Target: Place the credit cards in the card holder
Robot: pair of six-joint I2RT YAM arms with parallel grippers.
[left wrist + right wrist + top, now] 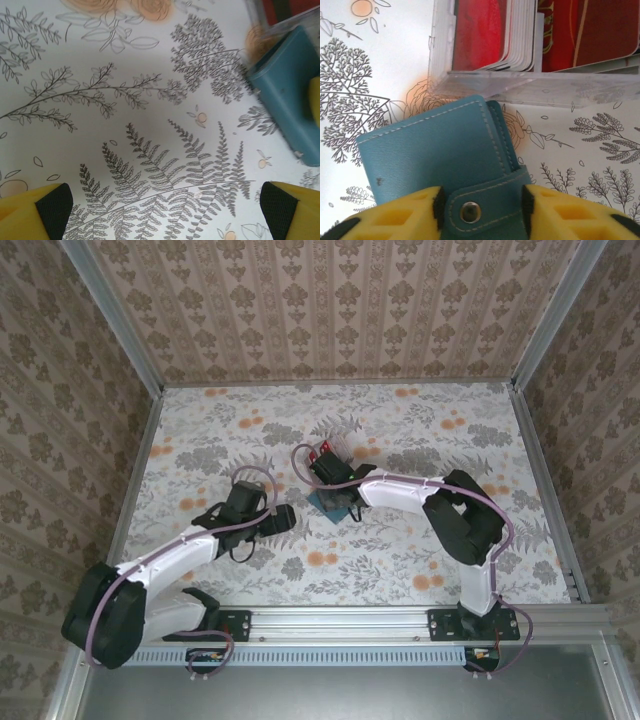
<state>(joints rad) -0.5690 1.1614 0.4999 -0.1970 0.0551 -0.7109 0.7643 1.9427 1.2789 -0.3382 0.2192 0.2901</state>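
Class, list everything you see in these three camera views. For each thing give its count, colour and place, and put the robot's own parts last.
teal leather wallet: one, teal-blue with pale stitching, snapped shut, on the cloth beside the clear box, on the side nearer the arms.
red plastic cards: several, exact count unclear, red, inside the clear box.
clear plastic box: one, transparent, mid-table.
floral tablecloth: one, white with grey and orange flowers, covering the table.
patterned walls: three, beige-brown, around the table.
left arm's fingers: two, yellow with black pads, wide apart over bare cloth.
right arm's fingers: two, yellow, about half open and closing, on either side of the wallet's snap strap.
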